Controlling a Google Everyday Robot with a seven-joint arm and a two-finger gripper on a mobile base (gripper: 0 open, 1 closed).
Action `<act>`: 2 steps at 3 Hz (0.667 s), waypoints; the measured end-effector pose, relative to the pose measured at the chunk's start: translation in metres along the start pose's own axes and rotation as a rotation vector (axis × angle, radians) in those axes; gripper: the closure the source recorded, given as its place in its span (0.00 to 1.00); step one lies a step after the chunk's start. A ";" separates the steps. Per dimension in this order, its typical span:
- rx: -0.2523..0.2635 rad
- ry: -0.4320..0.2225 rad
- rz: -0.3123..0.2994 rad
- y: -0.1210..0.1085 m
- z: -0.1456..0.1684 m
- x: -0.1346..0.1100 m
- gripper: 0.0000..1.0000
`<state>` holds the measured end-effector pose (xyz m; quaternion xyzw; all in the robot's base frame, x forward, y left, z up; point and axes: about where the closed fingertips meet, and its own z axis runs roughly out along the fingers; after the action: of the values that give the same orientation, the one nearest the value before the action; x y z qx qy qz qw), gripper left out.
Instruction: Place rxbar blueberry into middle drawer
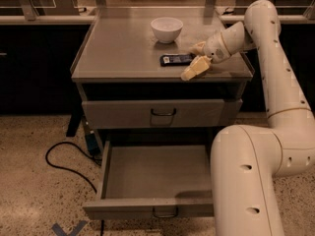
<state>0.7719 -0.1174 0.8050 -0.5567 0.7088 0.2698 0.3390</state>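
Observation:
The rxbar blueberry, a flat dark bar with a pale label, lies on the grey cabinet top right of centre, below the white bowl. My gripper sits just right of the bar, its pale fingers spread wide, one toward the front edge and one behind; it is open and holds nothing. The middle drawer is pulled out below, grey, with nothing showing in it, its dark loop handle on the front. The drawer front above is closed.
My white arm runs down the right side and its bulky base link covers the drawer's right part. A black cable lies on the speckled floor at left. Dark counters stand behind.

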 end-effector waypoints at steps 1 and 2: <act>0.000 0.000 0.000 0.000 0.000 0.000 0.00; 0.000 0.000 0.000 0.000 0.000 0.000 0.00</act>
<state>0.7719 -0.1173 0.8050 -0.5567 0.7087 0.2698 0.3391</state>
